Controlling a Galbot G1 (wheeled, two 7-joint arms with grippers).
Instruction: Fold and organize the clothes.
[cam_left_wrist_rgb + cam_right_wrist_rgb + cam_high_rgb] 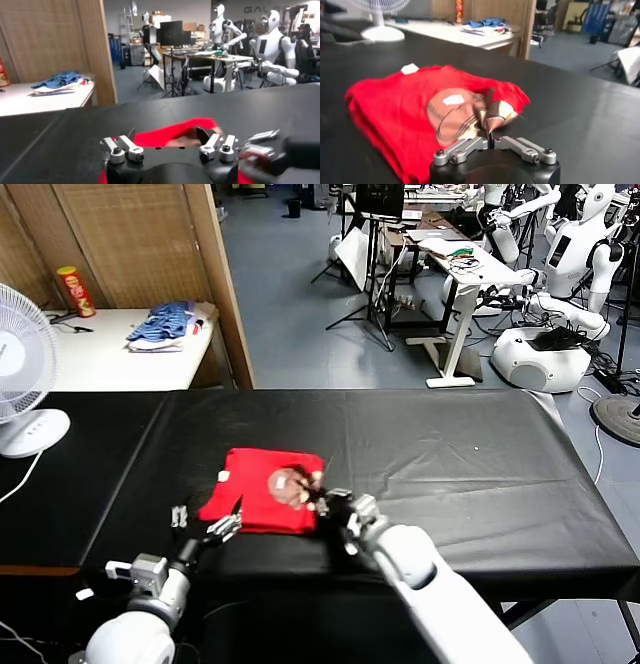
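My right gripper (pixel 489 131) pinches the near right edge of the one red T-shirt (pixel 262 489), fingers pressed nearly together on the cloth.
The shirt lies folded into a soft, thick rectangle on the black table cover (pixel 450 454), brown-and-white print up, white tag (pixel 410 68) at its left edge. My left gripper (pixel 205 524) hovers spread at the shirt's near left edge; it isn't touching.

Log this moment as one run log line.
red T-shirt: folded on black table | right gripper: fingers pinched on shirt | left gripper: open at shirt's near edge
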